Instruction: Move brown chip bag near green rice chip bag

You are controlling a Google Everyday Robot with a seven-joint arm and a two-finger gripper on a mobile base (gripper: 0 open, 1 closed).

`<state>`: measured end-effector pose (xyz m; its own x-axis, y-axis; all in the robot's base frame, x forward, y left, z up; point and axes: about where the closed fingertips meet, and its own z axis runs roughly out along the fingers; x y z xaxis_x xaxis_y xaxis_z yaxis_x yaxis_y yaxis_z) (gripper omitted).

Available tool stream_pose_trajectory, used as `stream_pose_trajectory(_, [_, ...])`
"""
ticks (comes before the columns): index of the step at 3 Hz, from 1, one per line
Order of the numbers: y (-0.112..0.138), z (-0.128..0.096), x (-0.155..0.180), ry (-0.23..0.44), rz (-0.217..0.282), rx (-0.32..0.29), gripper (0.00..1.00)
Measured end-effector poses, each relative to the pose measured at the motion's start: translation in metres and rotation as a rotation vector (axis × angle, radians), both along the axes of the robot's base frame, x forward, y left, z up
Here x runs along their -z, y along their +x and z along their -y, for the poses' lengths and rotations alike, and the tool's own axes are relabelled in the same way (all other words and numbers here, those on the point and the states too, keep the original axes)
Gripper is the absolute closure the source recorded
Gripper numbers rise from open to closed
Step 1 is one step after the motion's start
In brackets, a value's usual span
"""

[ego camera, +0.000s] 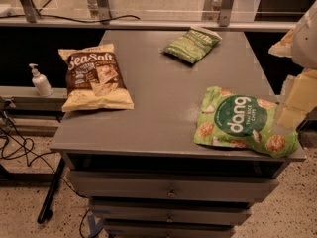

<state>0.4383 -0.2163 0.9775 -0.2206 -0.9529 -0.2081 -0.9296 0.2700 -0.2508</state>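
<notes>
The brown chip bag [94, 77] lies flat at the left side of the grey table top [158, 93], with "Sea Salt" lettering and pale yellow edges. The green rice chip bag [243, 122], bright green with "dang" in a dark circle, lies at the front right corner, partly over the table's edge. My gripper [293, 102] shows as a pale blurred shape at the right edge of the view, just above and to the right of the green rice chip bag and far from the brown bag.
A smaller, darker green bag [192, 44] lies at the back right of the table. A white pump bottle [39, 81] stands on a ledge to the left. Drawers [171, 190] sit below the top. Cables [20, 148] lie on the floor at left.
</notes>
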Motion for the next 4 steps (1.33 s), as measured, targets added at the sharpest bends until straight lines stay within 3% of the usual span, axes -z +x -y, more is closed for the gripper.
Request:
stream_pose_trajectory(1, [0.0,0.0,0.0,0.0,0.0,0.0,0.0])
stream_pose_trajectory(2, [0.013,-0.019,0.004,0.038,0.03,-0.021,0.0])
stream_pose_trajectory(4, [0.071,-0.101,0.007,0.206,0.101,-0.064,0.0])
